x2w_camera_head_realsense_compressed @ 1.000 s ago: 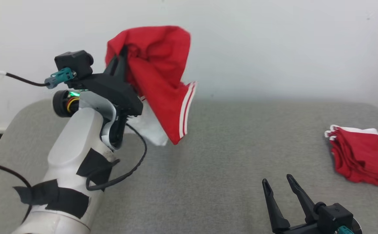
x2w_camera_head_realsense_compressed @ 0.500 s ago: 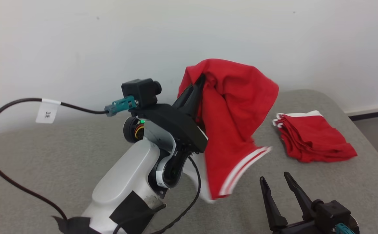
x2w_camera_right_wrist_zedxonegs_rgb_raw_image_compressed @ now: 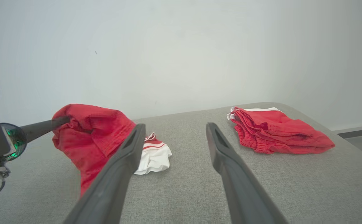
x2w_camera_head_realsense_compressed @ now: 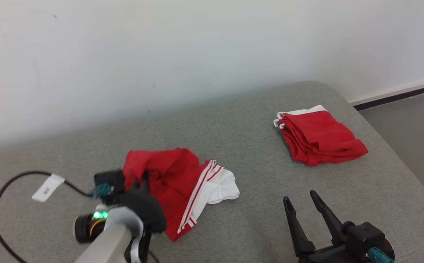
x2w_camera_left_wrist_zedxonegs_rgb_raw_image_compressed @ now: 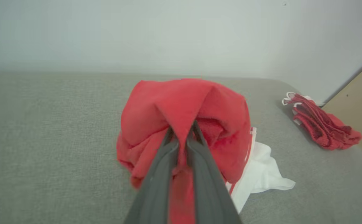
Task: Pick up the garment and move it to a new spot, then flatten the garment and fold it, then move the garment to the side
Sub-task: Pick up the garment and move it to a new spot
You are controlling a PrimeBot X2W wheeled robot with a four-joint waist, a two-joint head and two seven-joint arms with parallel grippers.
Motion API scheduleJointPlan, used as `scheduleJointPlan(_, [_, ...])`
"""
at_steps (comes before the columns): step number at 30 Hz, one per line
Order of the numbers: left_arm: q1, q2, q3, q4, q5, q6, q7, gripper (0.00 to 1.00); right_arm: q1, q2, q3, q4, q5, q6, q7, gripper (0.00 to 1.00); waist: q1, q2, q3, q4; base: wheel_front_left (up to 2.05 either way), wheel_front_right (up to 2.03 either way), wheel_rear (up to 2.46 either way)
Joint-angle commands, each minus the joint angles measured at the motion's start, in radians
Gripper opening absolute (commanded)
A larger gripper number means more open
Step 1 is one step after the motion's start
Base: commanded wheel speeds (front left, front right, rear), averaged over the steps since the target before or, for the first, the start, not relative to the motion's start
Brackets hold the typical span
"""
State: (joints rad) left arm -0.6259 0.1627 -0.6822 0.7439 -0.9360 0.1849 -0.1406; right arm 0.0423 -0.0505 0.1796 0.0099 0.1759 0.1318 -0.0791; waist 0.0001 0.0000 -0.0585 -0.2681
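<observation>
We clamp the crumpled red, white-striped cloth garment (x2w_camera_left_wrist_zedxonegs_rgb_raw_image_compressed: 156, 105) in the left pincer (x2w_camera_left_wrist_zedxonegs_rgb_raw_image_compressed: 182, 134); the right pincer (x2w_camera_head_realsense_compressed: 299, 196) gapes empty. Release here risks bunching beneath the tips.

A plain white wall (x2w_camera_head_realsense_compressed: 197, 54) backs a grey fabric-covered worktop (x2w_camera_head_realsense_compressed: 255, 219) with a rounded far corner. Right of it lies grey floor (x2w_camera_head_realsense_compressed: 409, 120), a dark skirting strip (x2w_camera_head_realsense_compressed: 398, 96) along the wall's foot.

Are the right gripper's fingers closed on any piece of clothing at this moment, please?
No, the right gripper has its fingers spread apart, with bare grey surface between them.
</observation>
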Motion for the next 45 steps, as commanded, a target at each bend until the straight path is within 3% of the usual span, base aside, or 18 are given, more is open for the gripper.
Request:
scheduleJointPlan(1, [0.034, 0.006, 0.003, 0.038, -0.005, 0.004, -0.024, 0.56, -0.006, 0.0, 0.003, 0.003, 0.006, -0.002, -0.003, 1.0, -0.0001, 0.0, 0.006, -0.015, 0.0, 0.0, 0.0])
scheduleJointPlan(2, [0.05, 0.005, 0.015, 0.069, -0.018, 0.012, -0.03, 1.0, -0.006, 0.0, 0.003, 0.006, 0.008, -0.002, -0.004, 1.0, -0.0001, 0.0, 0.005, -0.016, 0.0, 0.0, 0.0])
scheduleJointPlan(7, [0.085, 0.007, 0.017, 0.146, -0.013, -0.024, -0.083, 1.0, 0.004, 0.0, -0.009, 0.012, 0.009, -0.002, -0.008, 1.0, -0.0001, 0.0, -0.006, 0.007, 0.0, 0.0, 0.0])
scheduleJointPlan(11, [0.105, 0.031, 0.025, 0.114, 0.05, -0.05, -0.122, 1.0, 0.019, 0.0, -0.025, 0.015, 0.012, -0.002, -0.011, 1.0, -0.0001, 0.0, -0.019, 0.048, 0.0, 0.0, 0.0])
scheduleJointPlan(18, [0.289, 0.055, 0.282, -0.294, 0.293, -0.023, -0.124, 1.0, 0.03, 0.0, -0.089, 0.02, -0.015, -0.002, 0.004, 1.0, -0.0001, 0.0, -0.036, 0.139, 0.0, 0.0, 0.0])
scheduleJointPlan(23, [0.486, -0.01, 0.464, -0.534, 0.422, -0.094, -0.125, 1.0, 0.036, 0.001, -0.154, 0.037, -0.005, -0.002, 0.008, 1.0, -0.0001, 0.0, -0.047, 0.197, 0.0, 0.0, 0.0])
scheduleJointPlan(24, [0.546, -0.034, 0.527, -0.589, 0.457, -0.138, -0.125, 1.0, 0.037, 0.001, -0.161, 0.049, 0.004, -0.002, 0.004, 1.0, -0.0001, 0.0, -0.051, 0.218, 0.0, 0.0, 0.0])
scheduleJointPlan(26, [0.594, -0.059, 0.581, -0.63, 0.493, -0.183, -0.125, 1.0, 0.04, 0.0, -0.164, 0.062, 0.011, -0.002, -0.003, 1.0, -0.0001, 0.0, -0.056, 0.237, 0.0, 0.0, 0.0])
scheduleJointPlan(31, [0.693, -0.089, 0.663, -0.657, 0.584, -0.261, -0.125, 1.0, 0.046, 0.0, -0.17, 0.111, 0.006, -0.002, -0.038, 1.0, -0.0001, 0.0, -0.071, 0.274, 0.0, 0.0, 0.0])
scheduleJointPlan(37, [0.772, -0.108, 0.721, -0.663, 0.65, -0.277, -0.125, 1.0, 0.052, 0.0, -0.187, 0.145, -0.027, -0.002, -0.085, 1.0, -0.0001, 0.0, -0.082, 0.3, 0.0, 0.0, 0.0])
scheduleJointPlan(45, [0.821, -0.111, 0.712, -0.639, 0.719, -0.302, -0.125, 1.0, 0.062, 0.0, -0.223, 0.177, -0.017, -0.002, -0.121, 1.0, -0.0001, 0.0, -0.097, 0.34, 0.0, 0.0, 0.0])
